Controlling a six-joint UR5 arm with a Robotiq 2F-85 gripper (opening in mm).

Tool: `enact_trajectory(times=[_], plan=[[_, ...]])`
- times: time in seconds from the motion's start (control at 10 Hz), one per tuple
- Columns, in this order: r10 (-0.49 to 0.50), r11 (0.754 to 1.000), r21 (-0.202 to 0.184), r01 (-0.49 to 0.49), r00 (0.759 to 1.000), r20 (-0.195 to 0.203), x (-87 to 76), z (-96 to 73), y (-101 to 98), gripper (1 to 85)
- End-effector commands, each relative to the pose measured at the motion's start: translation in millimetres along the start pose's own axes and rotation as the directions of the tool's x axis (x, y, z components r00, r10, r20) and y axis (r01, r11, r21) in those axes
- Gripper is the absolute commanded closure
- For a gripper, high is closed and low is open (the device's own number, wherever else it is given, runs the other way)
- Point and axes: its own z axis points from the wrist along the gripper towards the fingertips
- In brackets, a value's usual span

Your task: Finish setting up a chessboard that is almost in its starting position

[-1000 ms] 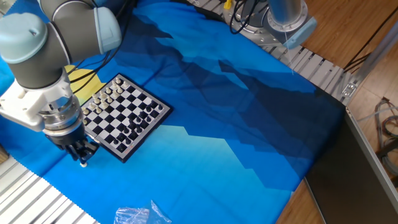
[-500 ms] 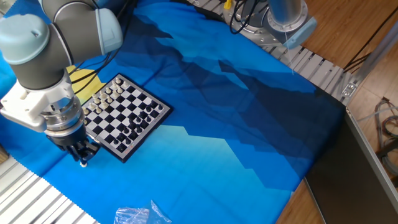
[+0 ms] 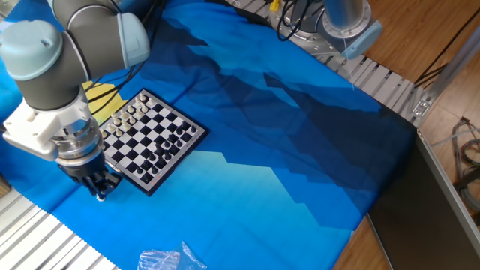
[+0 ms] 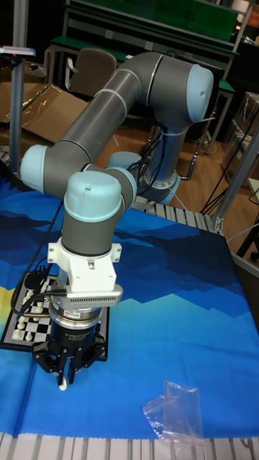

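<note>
**Arm creeps down and right toward a cream piece; target square not readable**

Compared with the frames half a second and one second back, your arm has shifted only slightly: the wrist and elbow housing sit a touch lower and further right in the fixed view, while the gripper (image 3: 100, 192) stays over the blue cloth (image 3: 285, 150), just off the near-left edge of the chessboard (image 3: 148, 139). Nothing on the board has moved in that time.

In the tall fixed view the gripper (image 4: 65, 379) has its fingers drawn close above a small cream piece (image 4: 63, 384) just below the tips. The same pale speck shows at the tips in the fixed view. Judgement: the slow drift reads as the gripper being lowered to the piece, so the grasp is not yet done.

Board position: on the cloth at the table's left side, turned cornerwise to the fixed camera, cream pieces on the far-left rows, black on the near-right.

What you cannot read here:
- Which piece is under the gripper; it is too small to identify.
- Which square stands empty; the pieces blur together.
- In the tall view the arm covers most of the board.
- The clear plastic bag (image 4: 175, 410) lies apart, near the front edge, cut off in the fixed view.
</note>
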Motion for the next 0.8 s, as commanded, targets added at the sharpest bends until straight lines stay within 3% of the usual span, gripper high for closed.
enact_trajectory(times=[0.0, 0.4, 0.7], plan=[[0.009, 1.000, -0.010, -0.009, 1.000, 0.007, -1.3, 1.4, 0.5, 62.0], [0.024, 1.000, 0.005, -0.024, 1.000, -0.002, 2.0, 2.2, -4.9, 70.3], [0.022, 1.000, 0.009, -0.022, 1.000, -0.006, 3.2, 1.5, -5.7, 72.0]])
